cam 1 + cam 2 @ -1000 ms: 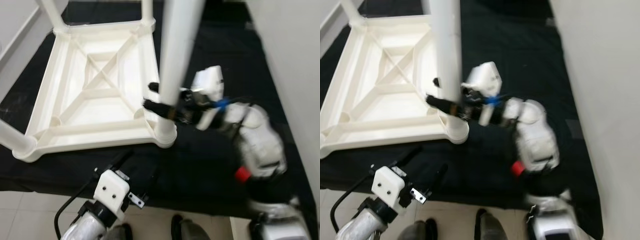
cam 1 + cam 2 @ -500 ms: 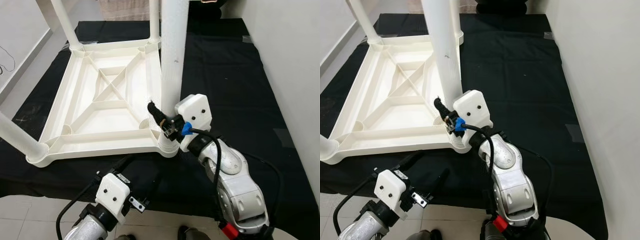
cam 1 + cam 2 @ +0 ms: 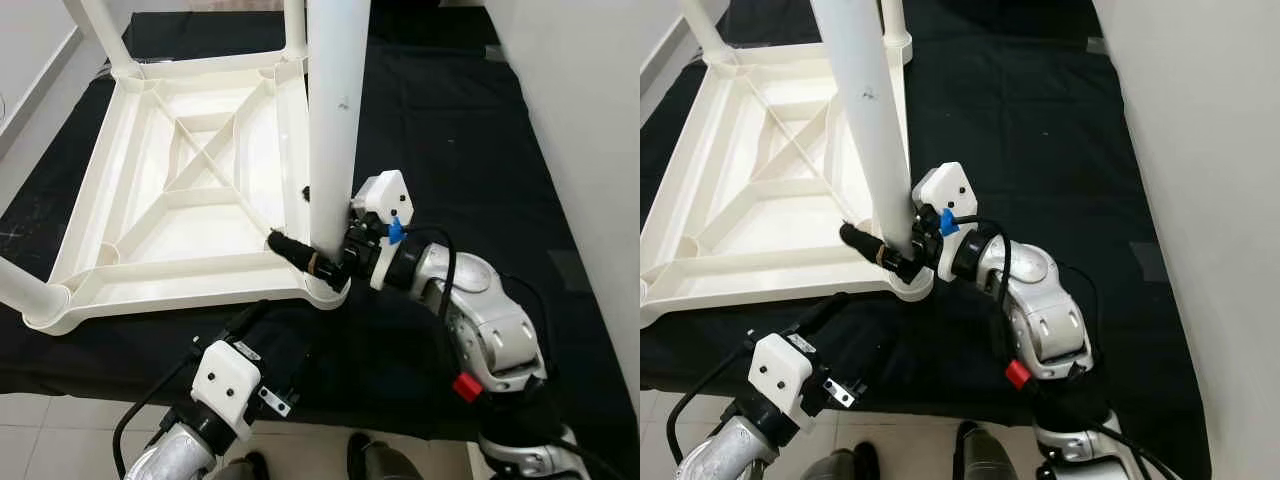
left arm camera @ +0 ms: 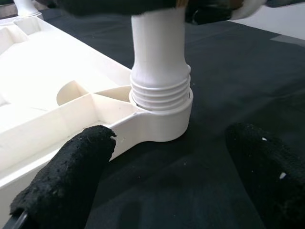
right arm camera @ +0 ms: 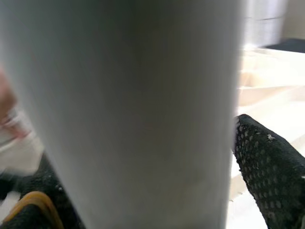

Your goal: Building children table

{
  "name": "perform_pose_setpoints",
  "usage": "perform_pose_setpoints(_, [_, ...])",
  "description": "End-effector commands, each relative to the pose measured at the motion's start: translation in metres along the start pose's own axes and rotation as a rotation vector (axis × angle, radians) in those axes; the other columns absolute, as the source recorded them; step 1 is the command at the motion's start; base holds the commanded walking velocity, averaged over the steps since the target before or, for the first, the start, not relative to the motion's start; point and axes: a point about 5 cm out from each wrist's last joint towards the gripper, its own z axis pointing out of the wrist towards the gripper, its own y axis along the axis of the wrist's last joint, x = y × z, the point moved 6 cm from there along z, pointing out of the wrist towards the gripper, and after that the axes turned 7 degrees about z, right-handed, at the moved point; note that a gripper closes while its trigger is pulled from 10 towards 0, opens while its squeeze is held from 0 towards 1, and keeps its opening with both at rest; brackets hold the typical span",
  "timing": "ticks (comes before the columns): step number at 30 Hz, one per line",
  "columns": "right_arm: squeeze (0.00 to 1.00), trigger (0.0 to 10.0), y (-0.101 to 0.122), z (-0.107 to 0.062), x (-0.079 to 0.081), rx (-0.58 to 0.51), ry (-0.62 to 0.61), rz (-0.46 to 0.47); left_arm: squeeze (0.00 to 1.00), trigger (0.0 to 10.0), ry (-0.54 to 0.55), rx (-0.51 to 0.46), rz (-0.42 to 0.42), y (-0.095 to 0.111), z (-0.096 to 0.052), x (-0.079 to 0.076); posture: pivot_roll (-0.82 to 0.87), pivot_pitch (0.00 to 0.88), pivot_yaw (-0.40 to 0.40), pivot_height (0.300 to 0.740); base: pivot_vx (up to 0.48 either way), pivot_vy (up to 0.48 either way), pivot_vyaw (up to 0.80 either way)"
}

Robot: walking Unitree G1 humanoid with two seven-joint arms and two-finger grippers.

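A white plastic children's table [image 3: 190, 200] lies upside down on a black cloth. From its near right corner socket [image 4: 161, 114] rises a thick white leg [image 3: 332, 130], with screw threads [image 4: 161, 90] showing just above the socket. My right gripper [image 3: 315, 225] is open around this leg low down, one finger [image 3: 290, 248] wrapped across its front. In the right wrist view the leg [image 5: 133, 114] sits close against a fingertip [image 5: 271, 162]. My left gripper [image 4: 167, 167] hovers low over the cloth in front of that corner, open, its fingers [image 4: 66, 181] apart and touching nothing.
Three more legs stand at the far left corner [image 3: 100, 30], far right corner and near left corner [image 3: 20, 280]. The black cloth [image 3: 450, 120] stretches to the right up to a white wall [image 3: 590, 120]. Tiled floor [image 3: 40, 440] lies in front of the cloth's edge.
My right wrist has turned around the leg and its elbow has swung out to the right, the gripper open. The head view has shifted. The left gripper stays where it was.
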Motion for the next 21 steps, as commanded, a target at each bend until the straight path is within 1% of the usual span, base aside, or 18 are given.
perform_pose_setpoints(1, [0.0, 10.0, 0.009, 0.004, 0.0, -0.039, 0.091, -0.007, 0.0, 10.0, -0.005, 0.024, -0.003, -0.005, -0.004, -0.004, 0.08, 0.275, -0.012, 0.74, 0.0, 0.0, 0.0])
perform_pose_setpoints(4, [0.0, 10.0, 0.011, 0.006, -0.001, -0.05, 0.105, -0.003, 0.0, 10.0, -0.006, 0.024, -0.003, -0.005, -0.004, -0.004, 0.08, 0.274, -0.013, 0.74, 0.0, 0.0, 0.0])
perform_pose_setpoints(5, [0.0, 2.5, 0.016, 0.007, -0.001, -0.065, 0.135, -0.002, 0.0, 10.0, -0.005, 0.023, -0.002, -0.005, -0.004, -0.005, 0.09, 0.274, -0.016, 0.74, 0.0, 0.0, 0.0])
perform_pose_setpoints(6, [0.0, 0.0, 0.02, 0.007, 0.001, -0.077, 0.181, 0.001, 0.0, 10.0, -0.004, 0.023, -0.001, -0.004, -0.004, -0.005, 0.09, 0.274, -0.017, 0.74, 0.0, 0.0, 0.0])
perform_pose_setpoints(7, [0.0, 0.0, 0.02, 0.007, 0.001, -0.077, 0.181, 0.001, 0.0, 10.0, -0.004, 0.023, -0.001, -0.004, -0.004, -0.005, 0.09, 0.274, -0.017, 0.74, 0.0, 0.0, 0.0])
perform_pose_setpoints(8, [0.0, 0.0, 0.023, 0.005, 0.002, -0.072, 0.247, -0.007, 0.0, 10.0, 0.0, 0.023, 0.002, -0.004, -0.004, -0.005, 0.1, 0.276, -0.014, 0.74, 0.0, 0.0, 0.0])
perform_pose_setpoints(10, [0.0, 0.0, 0.023, 0.0, 0.003, -0.051, 0.293, -0.011, 0.0, 10.0, 0.003, 0.023, 0.004, -0.003, -0.004, -0.005, 0.1, 0.278, -0.012, 0.74, 0.0, 0.0, 0.0])
perform_pose_setpoints(13, [0.0, 0.0, 0.022, -0.001, 0.004, -0.048, 0.307, -0.013, 0.0, 10.0, 0.003, 0.023, 0.004, -0.003, -0.004, -0.004, 0.1, 0.278, -0.012, 0.74, 0.0, 0.0, 0.0])
perform_pose_setpoints(15, [0.0, 0.0, 0.016, -0.008, 0.006, -0.033, 0.316, 0.0, 0.0, 10.0, 0.001, 0.023, 0.002, -0.003, -0.004, -0.005, 0.09, 0.282, -0.009, 0.74, 0.0, 0.0, 0.0])
perform_pose_setpoints(16, [0.0, 0.0, 0.016, -0.008, 0.006, -0.033, 0.316, 0.0, 0.0, 10.0, 0.001, 0.023, 0.002, -0.003, -0.004, -0.005, 0.09, 0.282, -0.009, 0.74, 0.0, 0.0, 0.0])
perform_pose_setpoints(17, [0.0, 0.0, 0.005, -0.011, 0.006, -0.021, 0.271, 0.013, 0.0, 10.0, -0.002, 0.023, 0.0, -0.003, -0.005, -0.006, 0.08, 0.285, -0.011, 0.74, 0.0, 0.0, 0.0])
perform_pose_setpoints(20, [0.0, 0.0, 0.0, -0.011, 0.005, -0.017, 0.237, 0.018, 0.0, 10.0, -0.002, 0.024, -0.001, -0.003, -0.005, -0.006, 0.08, 0.285, -0.011, 0.74, 0.0, 0.0, 0.0])
perform_pose_setpoints(21, [0.0, 0.0, -0.021, -0.006, -0.003, 0.041, 0.077, 0.051, 0.0, 10.0, -0.002, 0.025, -0.002, -0.003, -0.006, -0.006, 0.08, 0.289, -0.012, 0.74, 0.0, 0.0, 0.0])
